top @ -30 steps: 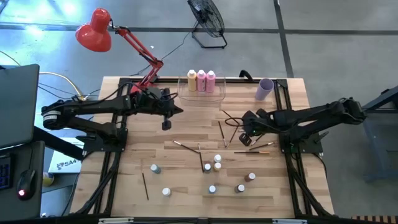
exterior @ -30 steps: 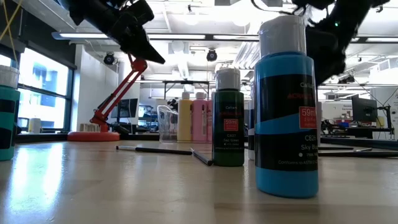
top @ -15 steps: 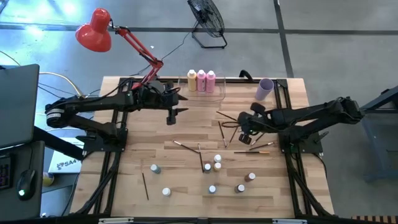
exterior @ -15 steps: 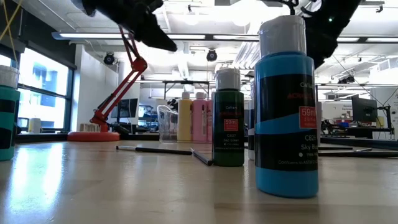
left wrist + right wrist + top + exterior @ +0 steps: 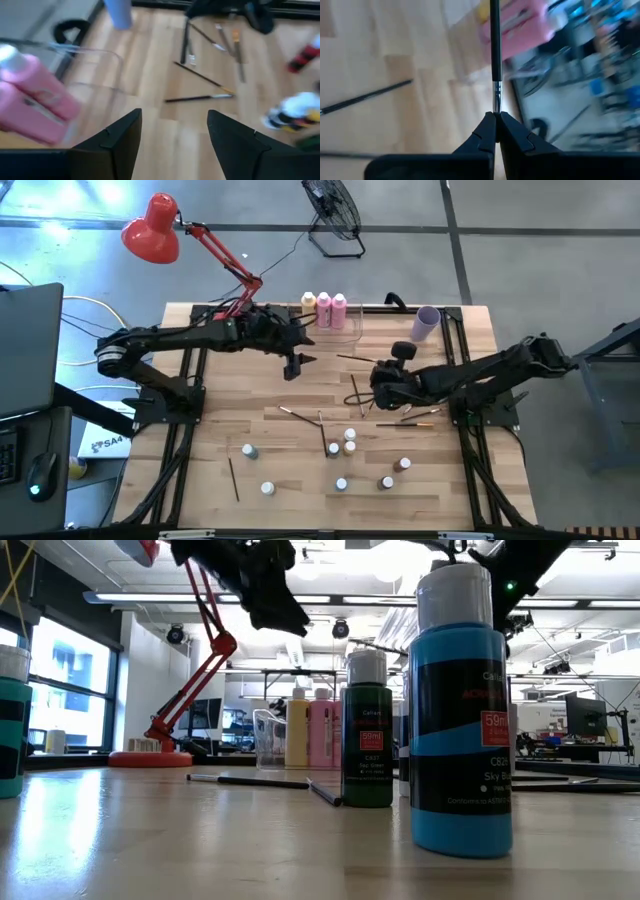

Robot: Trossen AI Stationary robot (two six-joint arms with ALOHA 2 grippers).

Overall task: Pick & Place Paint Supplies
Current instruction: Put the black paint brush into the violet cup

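Pale wood-plank worktop (image 5: 200,470) carried a clear rectangular plastic bin (image 5: 352,330) w/ three tall pink and yellow-orange paint bottles (image 5: 324,308) at far edge. Left gripper (image 5: 293,366) hovered just beside bin, fingers apart, empty. Right gripper (image 5: 383,384) near centre, fingers closed on thin dark paintbrush (image 5: 494,45).

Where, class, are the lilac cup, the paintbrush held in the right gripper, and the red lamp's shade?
lilac cup (image 5: 426,323), high view, middle of its side wall.
paintbrush (image 5: 495,35), right wrist view, on its dark handle above the ferrule.
red lamp (image 5: 152,230), high view, centre of the shade.
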